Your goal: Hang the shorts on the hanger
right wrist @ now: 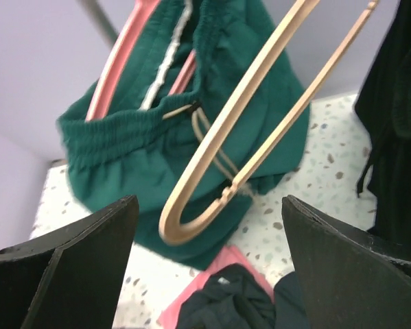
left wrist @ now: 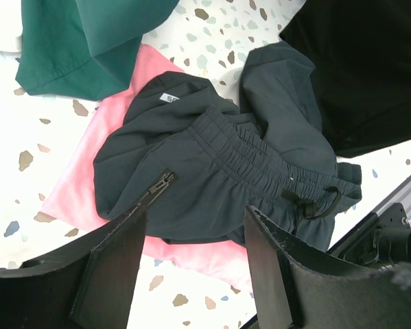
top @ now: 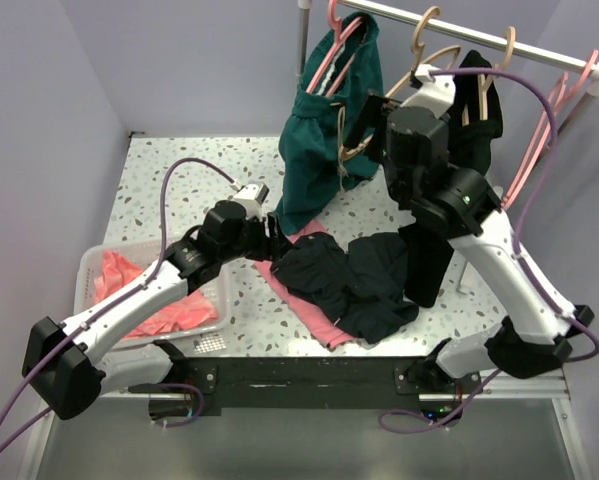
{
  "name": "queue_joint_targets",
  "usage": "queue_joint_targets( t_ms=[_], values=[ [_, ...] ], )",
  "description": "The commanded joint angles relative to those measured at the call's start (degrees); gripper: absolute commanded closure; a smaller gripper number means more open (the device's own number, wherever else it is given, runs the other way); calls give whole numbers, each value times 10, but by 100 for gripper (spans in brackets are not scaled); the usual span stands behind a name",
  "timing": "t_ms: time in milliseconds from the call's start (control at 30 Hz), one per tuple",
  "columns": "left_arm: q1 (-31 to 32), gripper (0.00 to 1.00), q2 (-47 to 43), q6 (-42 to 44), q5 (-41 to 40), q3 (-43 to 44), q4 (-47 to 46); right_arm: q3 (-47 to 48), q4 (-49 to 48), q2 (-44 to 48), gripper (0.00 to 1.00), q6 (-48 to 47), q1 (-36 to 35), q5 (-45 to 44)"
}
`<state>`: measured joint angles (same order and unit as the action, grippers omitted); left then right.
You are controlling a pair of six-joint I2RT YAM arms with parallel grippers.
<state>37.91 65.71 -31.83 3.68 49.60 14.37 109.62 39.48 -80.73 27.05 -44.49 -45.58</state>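
The dark navy shorts (top: 344,280) lie crumpled on a pink cloth (top: 314,318) near the table's front; their gathered waistband and drawstring show in the left wrist view (left wrist: 219,171). My left gripper (top: 274,235) (left wrist: 195,233) hovers open well above their left end, nothing between its fingers. The beige hanger (right wrist: 239,123) hangs tilted from the rail (top: 479,38), its rounded end low in front of the teal garment (right wrist: 123,151). My right gripper (top: 364,125) (right wrist: 205,226) is open wide just short of that end, not touching it.
A long black garment (top: 474,130) hangs right of the hanger and reaches the table. Pink hangers (top: 331,50) sit on the rail. A white basket (top: 87,275) with pink cloth stands at the front left. Purple walls close in the left, the back and the right.
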Motion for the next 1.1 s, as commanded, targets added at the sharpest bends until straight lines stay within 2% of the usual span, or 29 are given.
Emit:
queue_joint_targets(
  t_ms=[0, 133, 200, 333, 433, 467, 500, 600, 767, 867, 1067],
  values=[
    [1, 37, -14, 18, 12, 12, -6, 80, 1, -70, 11, -4, 40, -12],
    [1, 37, -17, 21, 10, 12, -4, 167, 43, -137, 11, -5, 61, -4],
    [1, 37, -19, 24, 9, 12, -2, 176, 55, -151, 11, -9, 66, -3],
    [1, 37, -25, 26, 4, 10, -2, 116, 46, -122, 17, -12, 68, 1],
    [1, 37, -26, 27, 6, 10, -1, 74, 44, -93, 31, -15, 68, 2],
    [1, 37, -27, 27, 7, 10, 0, 65, 46, -86, 41, -14, 68, 2],
    [0, 37, -27, 27, 7, 10, -1, 54, 46, -67, 44, -13, 68, 4],
    [1, 37, -25, 27, 8, 8, -3, -1, 39, -30, 47, -16, 68, 10],
    [1, 37, -23, 28, 9, 6, -5, -22, 47, -5, 52, -40, 69, 8],
    [1, 37, -23, 27, 11, 7, -7, -13, 55, -13, 56, -62, 71, 10],
    [1, 37, -23, 25, 18, 3, -9, 23, 84, -50, 62, -87, 118, 80]
  ],
)
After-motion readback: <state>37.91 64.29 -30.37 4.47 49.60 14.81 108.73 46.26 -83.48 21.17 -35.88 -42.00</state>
